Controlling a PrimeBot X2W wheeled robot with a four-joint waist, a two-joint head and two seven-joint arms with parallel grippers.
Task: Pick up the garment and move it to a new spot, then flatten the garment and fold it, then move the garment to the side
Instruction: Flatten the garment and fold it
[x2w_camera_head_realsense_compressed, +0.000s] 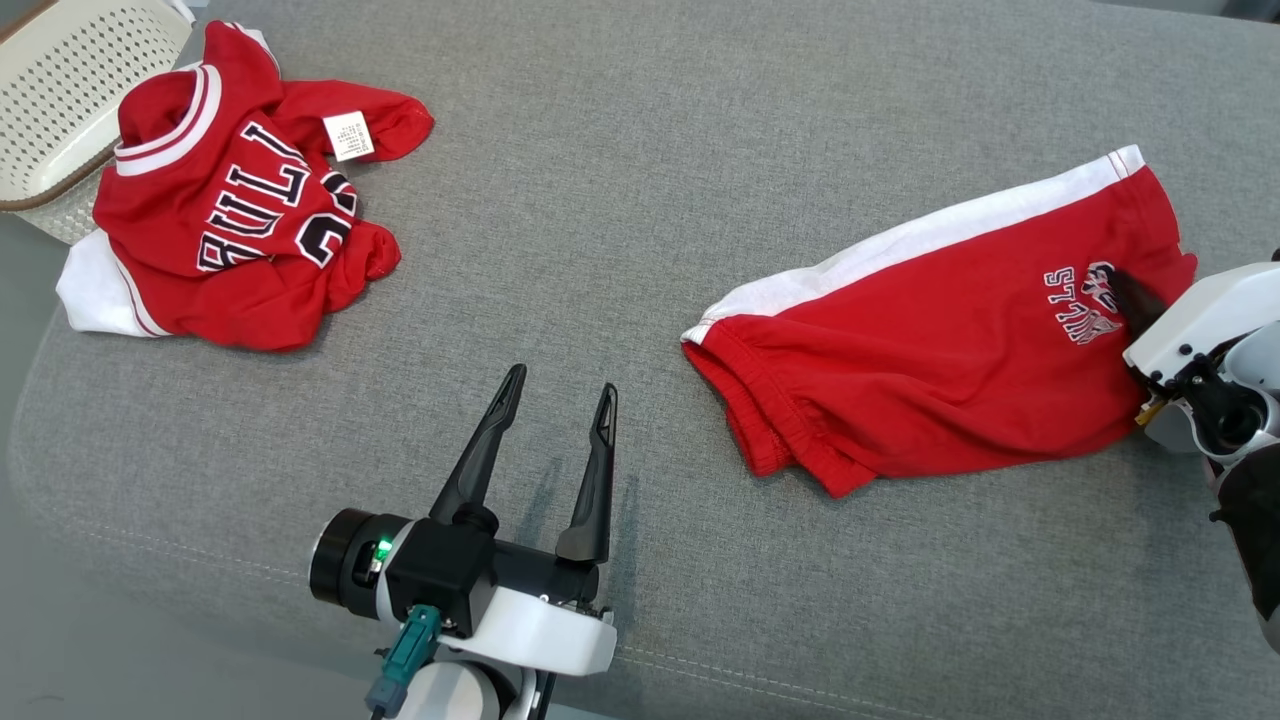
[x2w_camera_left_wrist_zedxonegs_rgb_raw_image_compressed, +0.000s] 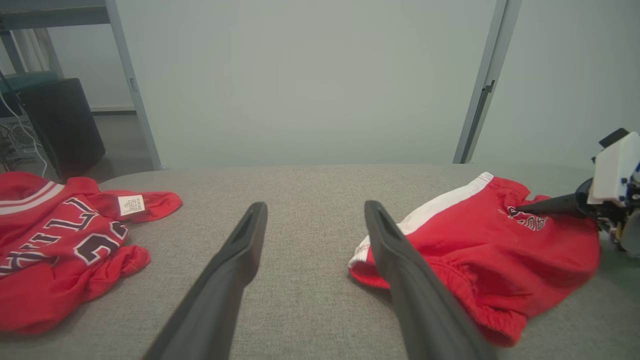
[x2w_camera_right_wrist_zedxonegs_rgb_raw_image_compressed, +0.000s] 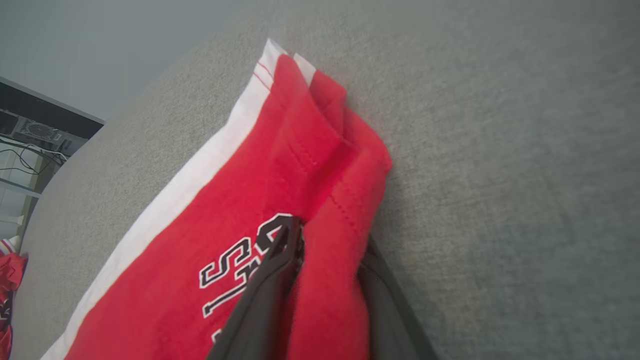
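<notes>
The garment (x2w_camera_head_realsense_compressed: 950, 330), red shorts with a white side stripe and black-and-white lettering, lies flat on the right of the grey cushion (x2w_camera_head_realsense_compressed: 640, 150). My right gripper (x2w_camera_head_realsense_compressed: 1130, 300) reaches in from the right edge and is shut on the shorts' hem by the lettering. In the right wrist view, a fold of the garment (x2w_camera_right_wrist_zedxonegs_rgb_raw_image_compressed: 225, 225) is bunched between the fingers of the right gripper (x2w_camera_right_wrist_zedxonegs_rgb_raw_image_compressed: 327, 240), one finger on top and one under the cloth. My left gripper (x2w_camera_head_realsense_compressed: 562, 380) stands open over bare cushion, left of the waistband. In the left wrist view the left gripper (x2w_camera_left_wrist_zedxonegs_rgb_raw_image_compressed: 315, 207) holds nothing.
A crumpled red jersey (x2w_camera_head_realsense_compressed: 230, 200) with a white label lies at the far left, partly against a white perforated basket (x2w_camera_head_realsense_compressed: 60, 90) at the corner. The cushion's rounded front edge runs along the bottom left. Bare grey fabric separates jersey and shorts.
</notes>
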